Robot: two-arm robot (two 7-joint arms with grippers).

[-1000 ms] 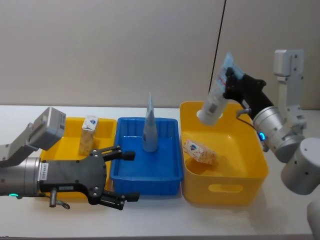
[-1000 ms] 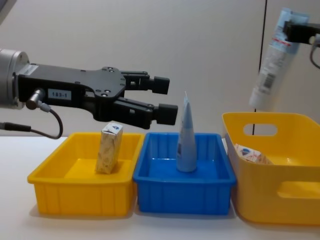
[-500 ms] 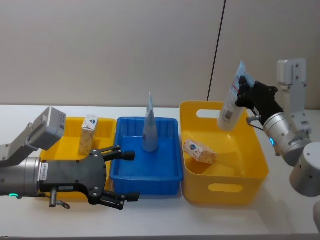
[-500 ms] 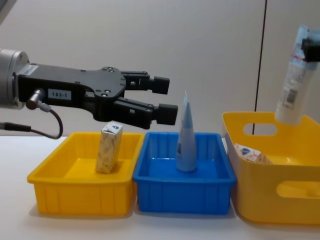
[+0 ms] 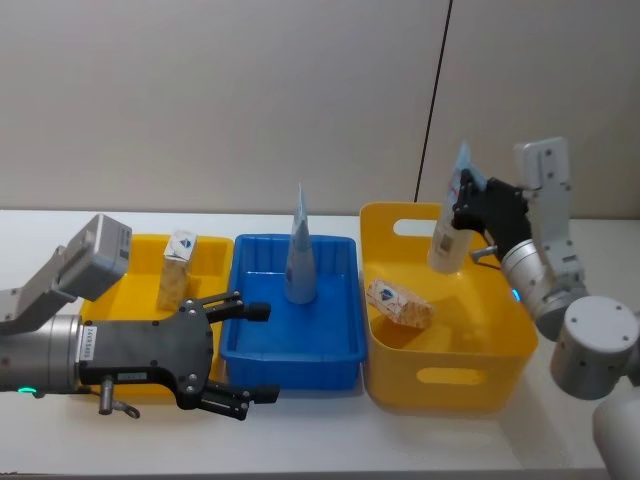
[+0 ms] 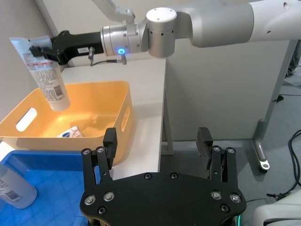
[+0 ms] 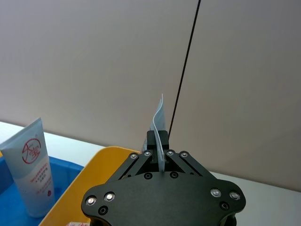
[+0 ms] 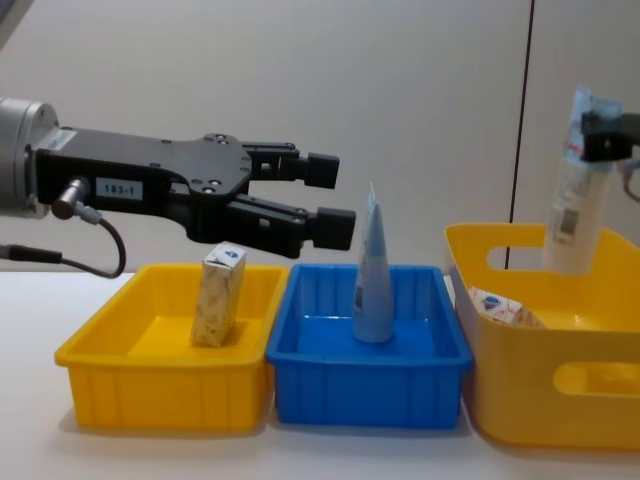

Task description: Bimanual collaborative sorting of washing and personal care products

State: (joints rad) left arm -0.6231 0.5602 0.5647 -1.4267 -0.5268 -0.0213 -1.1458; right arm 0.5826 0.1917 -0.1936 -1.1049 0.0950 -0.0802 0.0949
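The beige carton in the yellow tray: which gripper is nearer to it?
The left. The left gripper hangs open just in front of the yellow tray holding the beige carton. The right gripper is far across, above the yellow bin, shut on a white tube.

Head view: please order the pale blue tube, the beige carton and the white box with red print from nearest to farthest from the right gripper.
Measured from the right gripper, shut on a white tube over the big yellow bin:
1. White box with red print, lying in that bin below the gripper.
2. Pale blue tube, upright in the blue tray, middle.
3. Beige carton, upright in the yellow tray, far left.
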